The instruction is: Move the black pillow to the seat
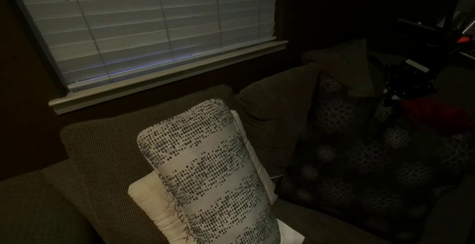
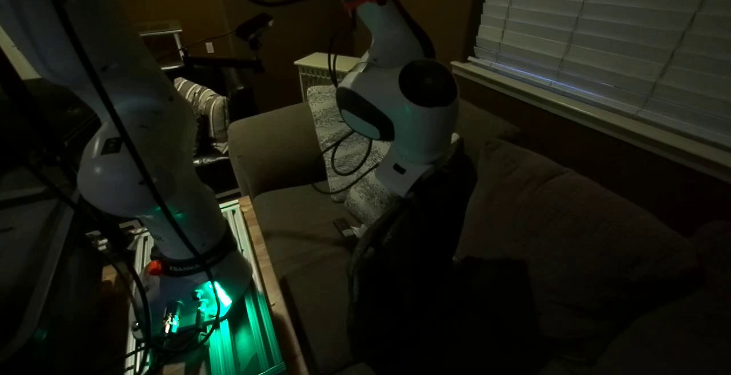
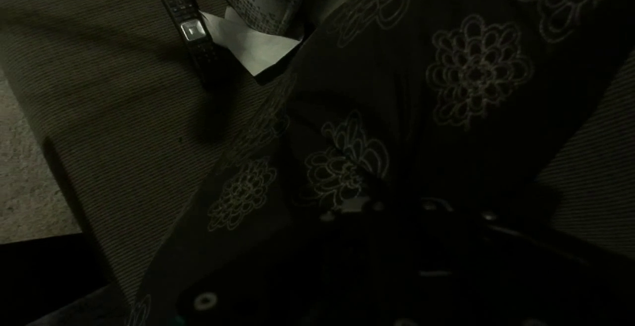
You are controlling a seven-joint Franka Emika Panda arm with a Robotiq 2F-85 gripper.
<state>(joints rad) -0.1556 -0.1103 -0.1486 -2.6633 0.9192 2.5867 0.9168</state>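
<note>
"Where is the black pillow [image 1: 356, 158]?"

"Up on edge over the seat [image 3: 124, 132], hanging from the gripper [image 3: 372, 199]. In both exterior views it stands steeply, leaning a little."

"Is its lower edge on the seat?"

"I can't tell. That part is too dark to judge."

"And the jaws?"

"Closed down tight, with a fold of the black pillow's cloth pinched between them. In the wrist view the creases run right into the fingertips, through one of the pale flowers."

"How does the arm stand?"

"In an exterior view the arm [image 2: 422, 118] bends down from above, its wrist end right at the top of the black pillow."

"Anything else there?"

"The remote [image 3: 191, 33] lies flat on the seat, with paper [image 3: 258, 50] just beside it. A corner of the speckled pillow [image 1: 215, 169] comes down by the paper."

"Is the speckled pillow alone?"

"No, it's in front of the cream pillow [image 1: 148, 195], near the black pillow. I can't tell if they touch. A back cushion [image 1: 111, 151] is behind, and blinds [image 1: 156, 25] cover the window above."
</note>
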